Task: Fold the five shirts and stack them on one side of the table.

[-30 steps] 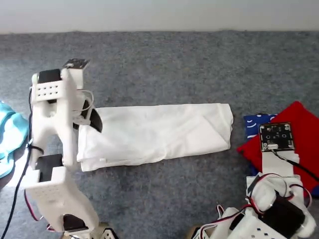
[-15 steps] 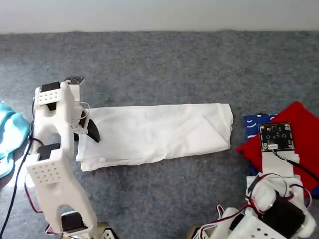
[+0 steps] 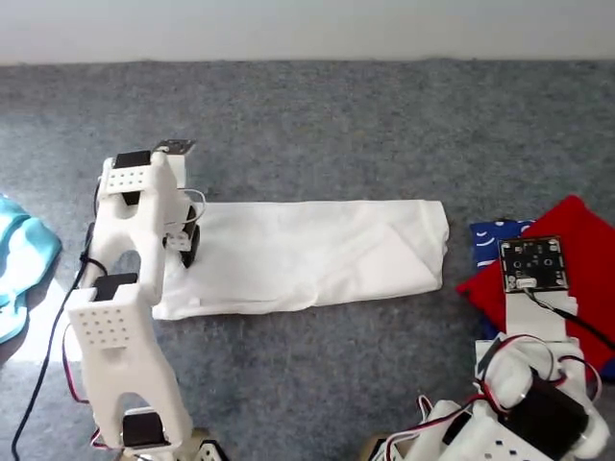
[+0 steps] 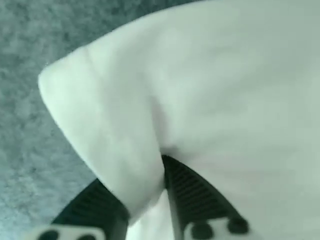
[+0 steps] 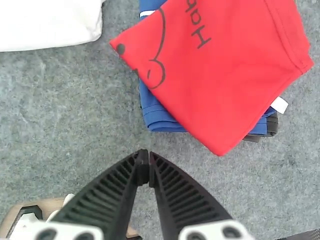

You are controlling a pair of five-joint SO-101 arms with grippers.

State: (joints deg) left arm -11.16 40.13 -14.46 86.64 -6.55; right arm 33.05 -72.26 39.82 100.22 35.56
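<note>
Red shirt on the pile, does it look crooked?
Yes. The red shirt lies askew on the blue shirt, so blue edges stick out beneath it, and a dark layer peeks out at one corner.

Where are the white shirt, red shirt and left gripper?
white shirt [image 3: 307, 254], high view, middle of the folded cloth.
red shirt [image 5: 220, 70], right wrist view, centre of its top face.
left gripper [image 4: 134, 175], left wrist view, between fingertips pinching cloth.
</note>
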